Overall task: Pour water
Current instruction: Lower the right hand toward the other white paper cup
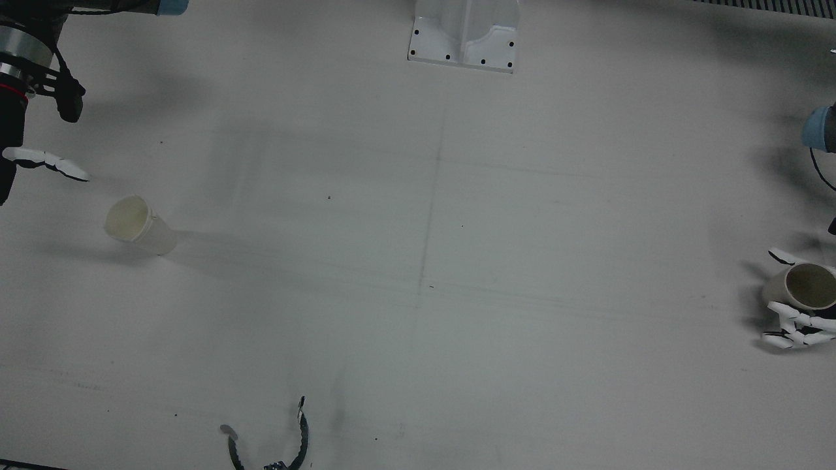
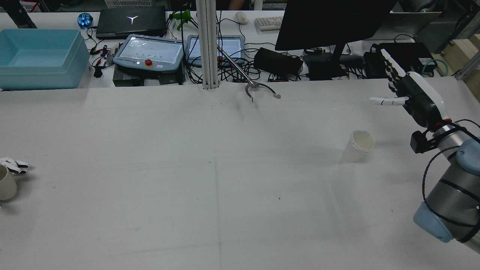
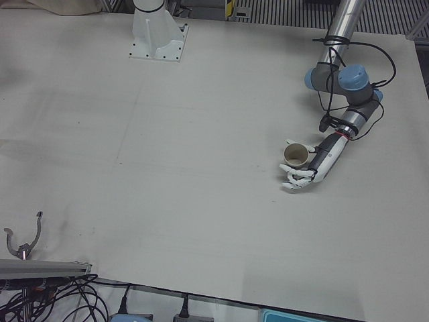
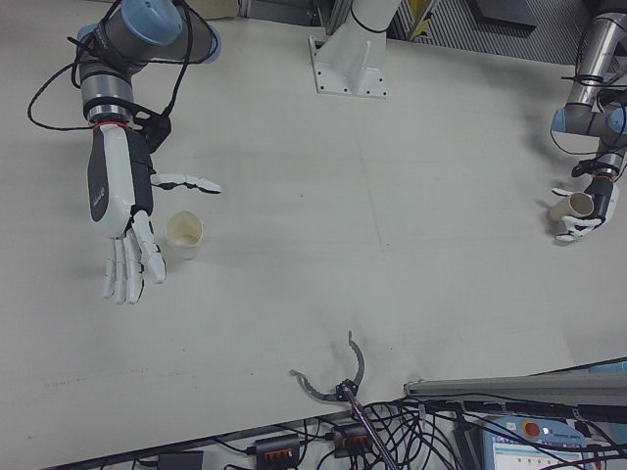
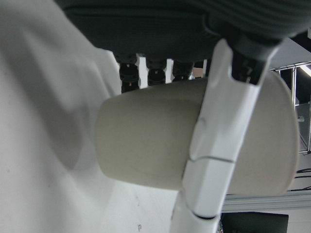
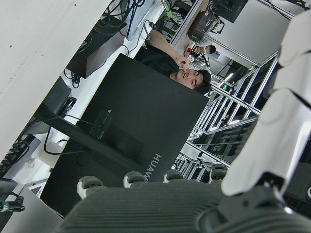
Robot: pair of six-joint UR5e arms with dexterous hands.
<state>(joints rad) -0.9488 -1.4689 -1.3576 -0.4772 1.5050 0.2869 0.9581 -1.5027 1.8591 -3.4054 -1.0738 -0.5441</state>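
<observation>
We are seeing the left hand (image 3: 303, 176) cut off at the frame edge in the front and rear views, and whether either cup contains water is not discernible; the left-front view is showing this hand over the table with its fingers (image 5: 214, 160) wrapping around an upright beige cup (image 3: 295, 155). We are holding the right hand (image 4: 122, 211) above the table with fingers spread wide and gripping nothing, just beside the white cup (image 4: 184, 234), which is standing upright and untouched on the right half
</observation>
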